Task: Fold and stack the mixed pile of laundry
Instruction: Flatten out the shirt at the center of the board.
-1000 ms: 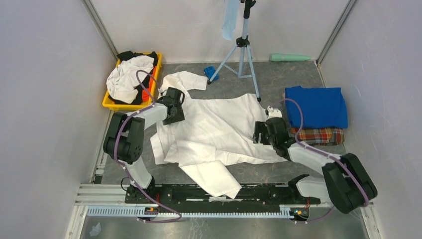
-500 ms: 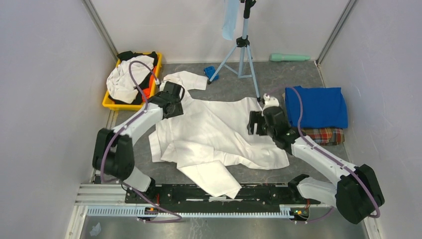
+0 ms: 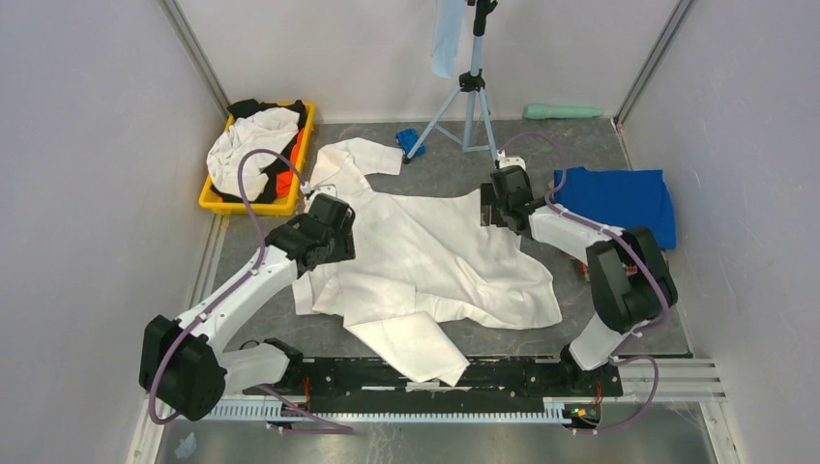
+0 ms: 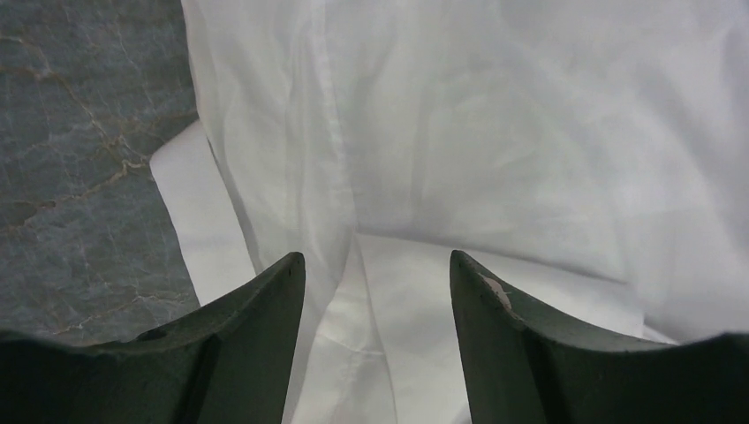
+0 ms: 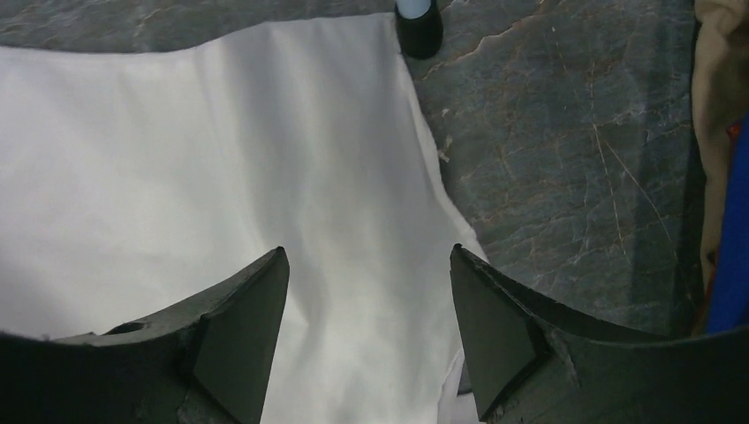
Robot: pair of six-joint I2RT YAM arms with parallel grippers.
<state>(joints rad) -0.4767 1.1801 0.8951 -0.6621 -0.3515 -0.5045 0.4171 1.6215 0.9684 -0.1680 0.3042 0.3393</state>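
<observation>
A large white shirt [image 3: 425, 256] lies spread over the grey table's middle, one sleeve folded toward the near edge. My left gripper [image 3: 327, 220] is open and empty above the shirt's left side; the left wrist view [image 4: 375, 261] shows creased white cloth between its fingers. My right gripper [image 3: 495, 205] is open and empty over the shirt's far right corner [image 5: 336, 177]. A folded royal-blue T-shirt [image 3: 619, 203] lies at the right. The plaid cloth is almost wholly hidden behind my right arm. More white, black and orange garments [image 3: 247, 150] fill the yellow bin [image 3: 249, 205].
A tripod [image 3: 472, 87] stands at the back, one foot [image 5: 418, 26] just beyond the shirt's corner. A pale-blue cloth [image 3: 447, 34] hangs from it. A small bright-blue object [image 3: 408, 140] and a green cylinder [image 3: 563, 111] lie by the back wall.
My right gripper has moved away from me, up to the shirt's far right corner by the tripod foot. My left gripper has drawn back toward me along the shirt's left side.
</observation>
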